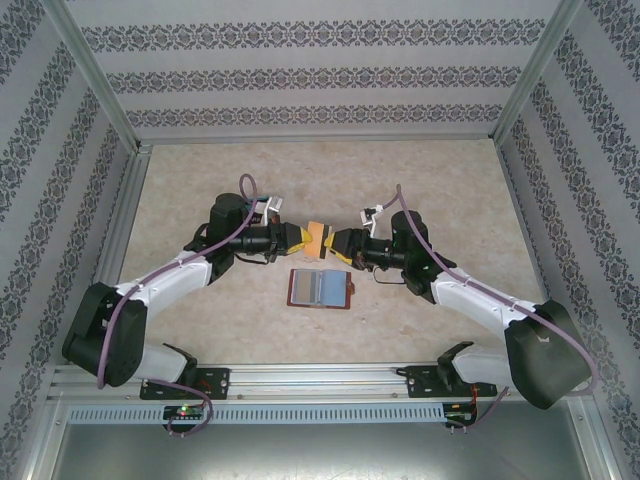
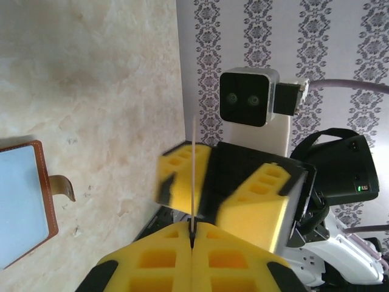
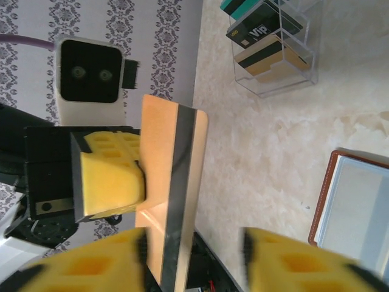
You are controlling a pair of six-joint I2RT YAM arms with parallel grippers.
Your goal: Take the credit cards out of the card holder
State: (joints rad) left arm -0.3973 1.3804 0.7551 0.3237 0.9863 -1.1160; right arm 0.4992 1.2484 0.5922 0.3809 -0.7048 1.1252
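Note:
A tan-yellow credit card with a dark stripe is held upright in the air. My left gripper is shut on it; the card shows edge-on there. My right gripper is open, its fingers on either side of the card's other end, the card close to one finger. The two grippers meet at mid-table. The brown card holder lies open just in front of them, blue-grey sleeves up. A teal card, a black card and another tan card sit in a clear stand.
The clear plastic stand rests on the beige table beyond the wallet. The wallet's snap tab sticks out to one side. Patterned walls and metal rails enclose the table.

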